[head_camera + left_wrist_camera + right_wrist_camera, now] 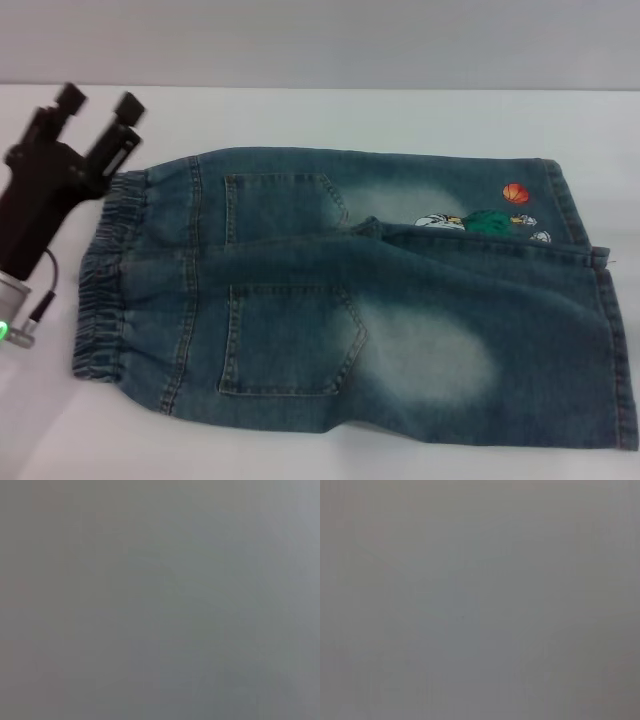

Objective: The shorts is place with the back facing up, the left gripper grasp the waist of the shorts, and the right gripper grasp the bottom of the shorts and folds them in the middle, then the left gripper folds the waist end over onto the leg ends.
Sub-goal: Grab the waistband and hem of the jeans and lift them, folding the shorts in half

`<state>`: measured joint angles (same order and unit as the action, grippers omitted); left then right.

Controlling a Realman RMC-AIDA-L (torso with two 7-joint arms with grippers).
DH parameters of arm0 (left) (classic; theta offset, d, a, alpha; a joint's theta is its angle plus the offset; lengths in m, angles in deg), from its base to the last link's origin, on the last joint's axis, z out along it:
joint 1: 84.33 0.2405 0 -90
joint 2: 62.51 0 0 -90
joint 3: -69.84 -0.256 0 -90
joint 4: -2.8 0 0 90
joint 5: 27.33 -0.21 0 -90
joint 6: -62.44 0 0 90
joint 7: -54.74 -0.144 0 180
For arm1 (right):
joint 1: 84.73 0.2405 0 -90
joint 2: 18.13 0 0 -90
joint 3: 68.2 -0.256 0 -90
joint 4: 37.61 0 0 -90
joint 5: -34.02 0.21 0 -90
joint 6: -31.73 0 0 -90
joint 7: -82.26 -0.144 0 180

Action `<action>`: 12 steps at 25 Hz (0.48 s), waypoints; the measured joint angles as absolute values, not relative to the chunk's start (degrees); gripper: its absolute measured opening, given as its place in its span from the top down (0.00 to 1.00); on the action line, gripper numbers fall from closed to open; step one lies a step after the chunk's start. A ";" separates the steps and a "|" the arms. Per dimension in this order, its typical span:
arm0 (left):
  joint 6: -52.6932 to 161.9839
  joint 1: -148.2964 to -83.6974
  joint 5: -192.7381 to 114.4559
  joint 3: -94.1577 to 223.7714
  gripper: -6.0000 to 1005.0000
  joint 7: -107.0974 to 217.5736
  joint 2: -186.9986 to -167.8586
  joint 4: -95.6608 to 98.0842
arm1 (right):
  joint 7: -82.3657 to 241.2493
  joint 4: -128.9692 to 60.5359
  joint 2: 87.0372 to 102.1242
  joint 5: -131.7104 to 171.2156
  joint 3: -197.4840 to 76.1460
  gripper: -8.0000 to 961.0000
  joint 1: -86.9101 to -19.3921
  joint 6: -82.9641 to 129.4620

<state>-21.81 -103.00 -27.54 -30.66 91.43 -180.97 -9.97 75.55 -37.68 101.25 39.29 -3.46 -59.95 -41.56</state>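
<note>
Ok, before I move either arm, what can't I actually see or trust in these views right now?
- Right gripper: in no view; the head view shows only the left gripper, open, above the waist and not touching it.
- Both wrist views: plain grey, showing nothing of the shorts or any fingers.
- Near leg hem: its lower corner is just inside the head view's right edge.
- Cartoon print: partly covered by the overlapping near leg.

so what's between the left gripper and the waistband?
Nothing: in the head view the open left gripper overlaps the waist's far corner, only air between.
</note>
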 joint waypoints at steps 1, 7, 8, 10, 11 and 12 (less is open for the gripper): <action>-21.76 -103.00 -27.53 -29.89 0.19 91.10 -180.94 -9.95 | 75.65 -37.69 101.23 39.29 -3.46 0.40 -59.93 -41.50; -21.17 -103.18 -27.49 -27.51 0.19 89.85 -180.88 -9.94 | 76.09 -37.66 100.85 39.21 -3.42 0.40 -60.58 -41.41; -21.17 -103.18 -27.49 -27.51 0.19 89.85 -180.88 -9.94 | 76.51 -37.65 100.75 39.21 -3.43 0.40 -60.61 -41.39; -21.28 -103.03 -27.50 -27.34 0.19 89.97 -180.97 -10.07 | 78.09 -37.29 100.58 39.20 -3.42 0.40 -60.66 -41.37; -21.28 -103.03 -27.50 -27.34 0.19 89.97 -180.97 -10.07 | 78.87 -36.98 100.52 39.20 -3.42 0.40 -60.68 -41.35; -21.58 -102.75 -27.46 -27.31 0.19 90.33 -181.01 -10.43 | 79.60 -36.60 100.50 39.20 -3.42 0.40 -60.67 -41.33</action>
<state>-21.58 -102.75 -27.46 -27.31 90.33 -181.01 -10.43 79.60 -36.60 100.50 39.20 -3.42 -60.67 -41.33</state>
